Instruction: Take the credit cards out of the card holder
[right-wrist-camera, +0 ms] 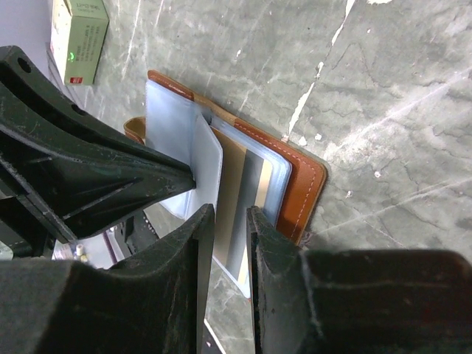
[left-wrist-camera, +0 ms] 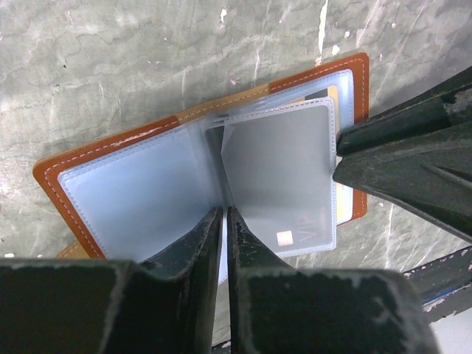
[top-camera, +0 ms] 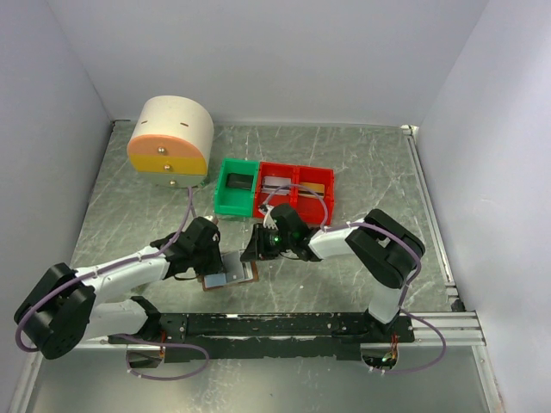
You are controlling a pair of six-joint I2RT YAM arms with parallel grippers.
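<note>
Left end effector (left-wrist-camera: 224, 214) has its fingers drawn almost together, a thin pale sliver in the slit. As far as I can see it is pinching a clear leaf (right-wrist-camera: 208, 158) of the card holder (left-wrist-camera: 125, 188) right at the fold, and that leaf stands up off the rest. My right end effector (right-wrist-camera: 230, 214) reaches in from the opposite edge and is part open around the card holder's loose leaves there. A tan card (right-wrist-camera: 230, 184) shows between its fingers, but I cannot tell whether they straddle the card itself or only the plastic around it. The card holder lies open, pale-blue panels up, on the surface (top-camera: 370, 163) between the two arms, near the edge where the bases are bolted. Its small brown tab (right-wrist-camera: 133, 129) pokes out on the side nearest the left arm. A small green-and-red box (right-wrist-camera: 80, 37) stands near it. Farther back a green bin (top-camera: 236, 184) and a red bin (top-camera: 297, 191) sit touching, and a round drawer unit (top-camera: 170, 138) occupies the far left corner.
</note>
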